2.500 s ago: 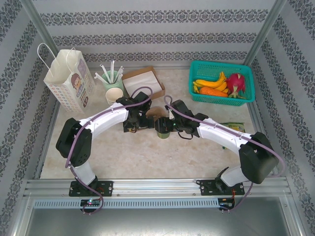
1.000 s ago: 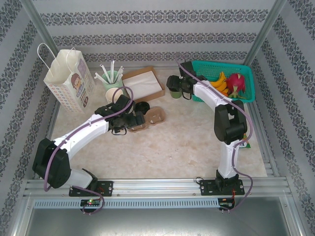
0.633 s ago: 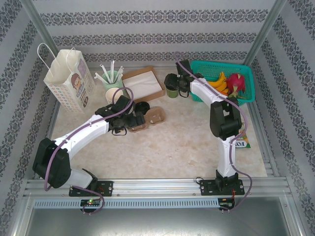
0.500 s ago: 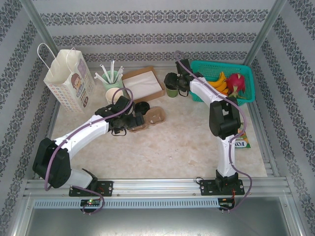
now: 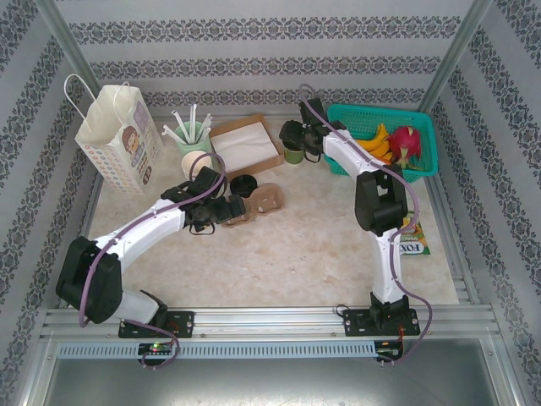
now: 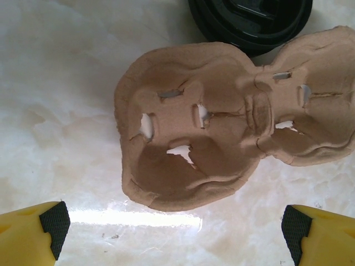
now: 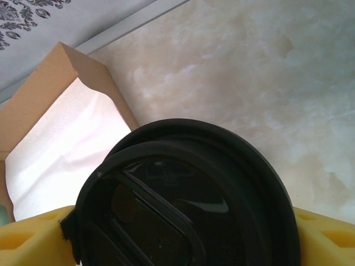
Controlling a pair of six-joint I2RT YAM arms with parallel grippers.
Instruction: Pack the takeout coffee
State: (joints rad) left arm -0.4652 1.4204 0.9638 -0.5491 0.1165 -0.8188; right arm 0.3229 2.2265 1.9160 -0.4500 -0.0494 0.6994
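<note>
**At the far tabletop [image 5: 279,254]: coffee between right jaws**

Just beside the brown box [image 5: 245,144] stands the takeout coffee [image 5: 294,156], flanked by the right gripper [image 7: 183,235]; gripping or released, I cannot tell. The left gripper [image 6: 177,221] hangs with jaws released over the pulp carrier [image 6: 199,144]. Best carry it upright, then seat it squarely. Its green side is cut off in the wrist view.
</note>
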